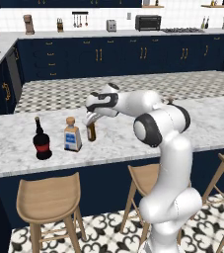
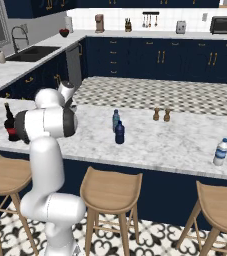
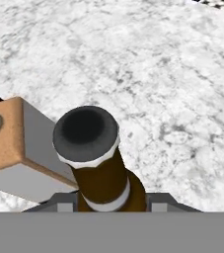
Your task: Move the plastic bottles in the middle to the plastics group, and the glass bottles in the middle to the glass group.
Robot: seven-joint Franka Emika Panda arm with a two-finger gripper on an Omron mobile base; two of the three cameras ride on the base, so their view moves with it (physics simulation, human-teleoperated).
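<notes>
the claw (image 1: 91, 121) is closed on the body of the amber bottle (image 1: 91, 131), which stands on the marble table (image 1: 15, 143) just beside the square corked bottle (image 1: 72, 135) and near the black bottle (image 1: 42, 140). this looks like the set-down into the glass group; next comes letting go (straight up, clear of the cork). the right base view adds the two blue bottles (image 2: 117, 127) mid-table and the pale bottle (image 2: 220, 151) far right.

- A home kitchen.
- Navy cabinets (image 1: 98, 54) run along the walls.
- A sink (image 2: 32, 52), toaster oven (image 1: 147, 22) and stove (image 1: 182, 30) stand there.
- Stools (image 1: 49, 197) line a marble counter (image 1: 15, 143).
</notes>
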